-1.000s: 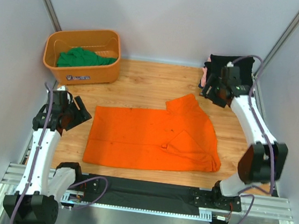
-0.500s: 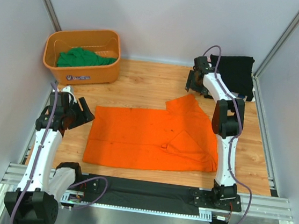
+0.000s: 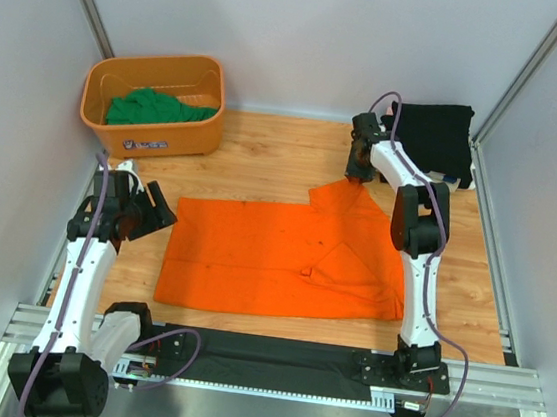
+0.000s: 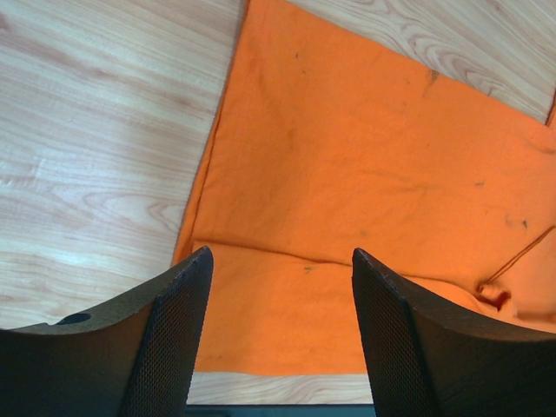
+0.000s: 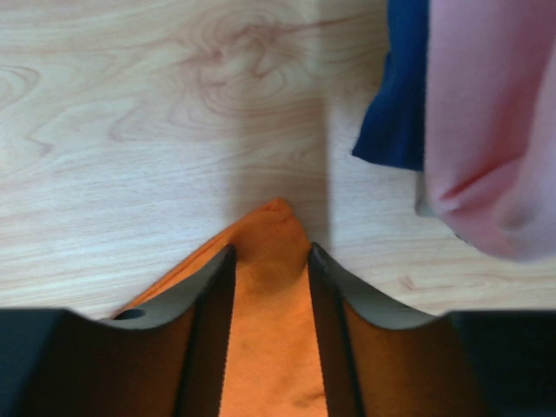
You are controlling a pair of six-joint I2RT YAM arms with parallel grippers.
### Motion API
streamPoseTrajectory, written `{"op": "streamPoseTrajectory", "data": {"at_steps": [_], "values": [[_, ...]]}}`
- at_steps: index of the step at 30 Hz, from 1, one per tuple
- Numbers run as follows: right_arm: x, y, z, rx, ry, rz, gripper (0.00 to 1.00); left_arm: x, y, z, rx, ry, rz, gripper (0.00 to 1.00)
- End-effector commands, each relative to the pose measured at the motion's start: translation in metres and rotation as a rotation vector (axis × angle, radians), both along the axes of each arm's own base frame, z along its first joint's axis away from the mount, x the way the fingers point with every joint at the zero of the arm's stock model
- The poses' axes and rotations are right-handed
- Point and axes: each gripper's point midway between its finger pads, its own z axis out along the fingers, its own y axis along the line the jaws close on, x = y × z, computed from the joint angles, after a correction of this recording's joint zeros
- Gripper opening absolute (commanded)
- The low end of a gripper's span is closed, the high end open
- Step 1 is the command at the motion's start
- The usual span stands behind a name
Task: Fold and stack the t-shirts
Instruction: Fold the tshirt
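Observation:
The bright orange t-shirt [image 3: 273,258] lies spread flat in the middle of the wooden table. My right gripper [image 3: 357,169] is at its far right sleeve corner, closing on the orange cloth [image 5: 271,261], which bunches to a point between the fingers. My left gripper [image 3: 160,210] is open and empty, hovering over the shirt's left edge [image 4: 287,287]. A green t-shirt [image 3: 155,109] lies in the orange basket. A folded black t-shirt [image 3: 430,133] sits at the back right on top of pale cloth [image 3: 460,179].
The rigid orange plastic basket [image 3: 116,130] stands at the back left. In the right wrist view pink cloth [image 5: 486,130] and dark blue cloth [image 5: 398,95] lie close on the right. A dark cloth strip [image 3: 261,360] runs along the near rail. Grey walls enclose the table.

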Motion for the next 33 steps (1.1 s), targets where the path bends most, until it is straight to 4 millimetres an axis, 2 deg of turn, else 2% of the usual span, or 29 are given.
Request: {"op": "streamPoseTrajectory", "data": {"at_steps": [1, 3, 4, 6, 10, 11, 12, 13, 16, 17, 18, 20, 22, 23, 24, 26, 28, 29, 33], "values": [[-0.010, 0.007, -0.021, 0.032, 0.044, -0.002, 0.32, 0.009, 0.003, 0.007, 0.020, -0.040, -0.007, 0.72], [-0.017, 0.011, -0.027, 0.057, 0.060, 0.004, 0.24, 0.009, 0.004, 0.007, 0.024, -0.037, -0.002, 0.72], [-0.017, 0.014, -0.024, 0.069, 0.055, 0.002, 0.12, 0.009, 0.005, 0.007, 0.028, -0.037, 0.004, 0.72], [-0.020, 0.018, -0.024, 0.087, 0.048, 0.011, 0.00, 0.012, 0.008, 0.008, 0.040, -0.035, 0.011, 0.72], [-0.027, 0.023, -0.018, 0.093, 0.010, 0.010, 0.00, 0.024, 0.015, 0.007, 0.062, -0.015, 0.028, 0.71], [-0.024, 0.027, -0.016, 0.103, -0.021, 0.010, 0.00, 0.027, 0.016, 0.007, 0.065, -0.008, 0.028, 0.71], [-0.025, 0.027, -0.015, 0.105, -0.033, 0.008, 0.00, 0.036, 0.017, 0.004, 0.062, 0.020, 0.028, 0.71], [-0.034, 0.025, -0.017, 0.101, -0.023, 0.003, 0.00, 0.041, 0.017, 0.003, 0.065, 0.030, 0.021, 0.71], [-0.039, 0.024, -0.012, 0.104, -0.052, -0.009, 0.00, 0.064, 0.022, -0.005, 0.065, 0.096, 0.020, 0.69], [-0.037, 0.024, -0.010, 0.107, -0.071, -0.011, 0.00, 0.072, 0.021, -0.018, 0.055, 0.146, 0.012, 0.69], [-0.036, 0.023, -0.004, 0.110, -0.089, -0.012, 0.00, 0.084, 0.021, -0.012, 0.047, 0.137, 0.007, 0.68], [-0.037, 0.025, -0.004, 0.123, -0.105, -0.003, 0.00, 0.097, 0.019, -0.017, 0.030, 0.164, 0.004, 0.66], [-0.036, 0.028, -0.004, 0.133, -0.108, 0.009, 0.00, 0.115, 0.017, -0.027, 0.030, 0.200, 0.005, 0.65], [-0.036, 0.028, -0.005, 0.137, -0.105, 0.012, 0.00, 0.121, 0.016, -0.042, 0.033, 0.240, 0.006, 0.65], [-0.036, 0.030, -0.008, 0.139, -0.097, 0.017, 0.00, 0.130, 0.014, -0.041, 0.037, 0.238, 0.003, 0.64], [-0.036, 0.032, -0.010, 0.148, -0.092, 0.028, 0.00, 0.142, 0.006, -0.057, 0.048, 0.276, -0.012, 0.63], [-0.037, 0.032, -0.009, 0.151, -0.092, 0.029, 0.00, 0.148, 0.004, -0.068, 0.069, 0.301, -0.003, 0.63], [-0.036, 0.032, -0.009, 0.152, -0.094, 0.028, 0.00, 0.149, 0.003, -0.082, 0.072, 0.337, 0.000, 0.63], [-0.036, 0.030, -0.012, 0.165, -0.087, 0.025, 0.00, 0.147, 0.004, -0.101, 0.101, 0.377, 0.034, 0.63]]}}
